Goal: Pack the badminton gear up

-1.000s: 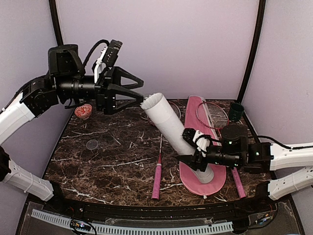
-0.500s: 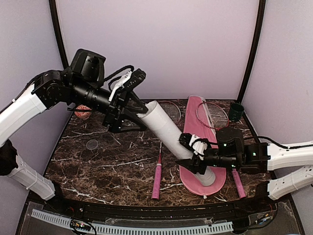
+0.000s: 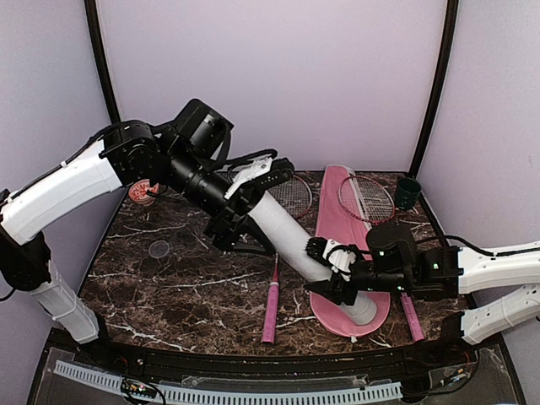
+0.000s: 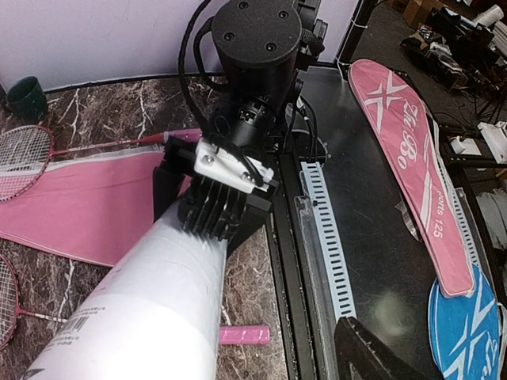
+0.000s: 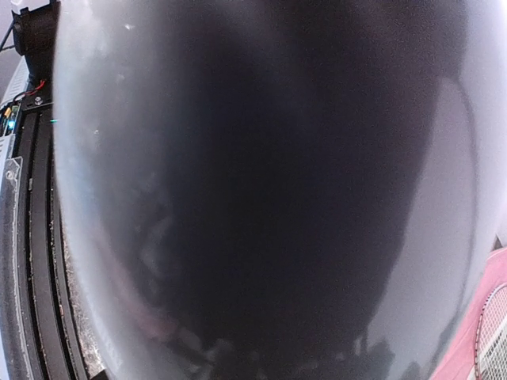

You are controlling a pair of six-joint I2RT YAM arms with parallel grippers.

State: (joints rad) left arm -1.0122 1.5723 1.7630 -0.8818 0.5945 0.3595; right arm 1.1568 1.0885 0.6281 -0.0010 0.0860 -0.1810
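Note:
A long white tube (image 3: 291,239) leans up and to the left, its base held above the pink bag (image 3: 336,207). My right gripper (image 3: 331,272) is shut on the tube's lower part. Its wrist view is dark, filled by the tube. My left gripper (image 3: 270,207) stands open at the tube's upper end with a finger on each side. In the left wrist view, the tube (image 4: 150,309) keeps well apart from the one visible finger (image 4: 372,356). One red-framed racket (image 3: 292,192) lies left of the bag, its pink handle (image 3: 271,310) near the front. The other racket (image 3: 366,199) lies across the bag's right side.
A dark green cup (image 3: 409,192) stands at the back right corner. A small red dish (image 3: 142,194) sits at the back left, and a clear round lid (image 3: 159,249) lies in front of it. Off the table, another pink racket bag (image 4: 412,150) lies on the floor.
My left arm has swung down and right from the back left until its open fingers straddle the tube's top. The tube now leans a little lower, with the right gripper still shut on it.

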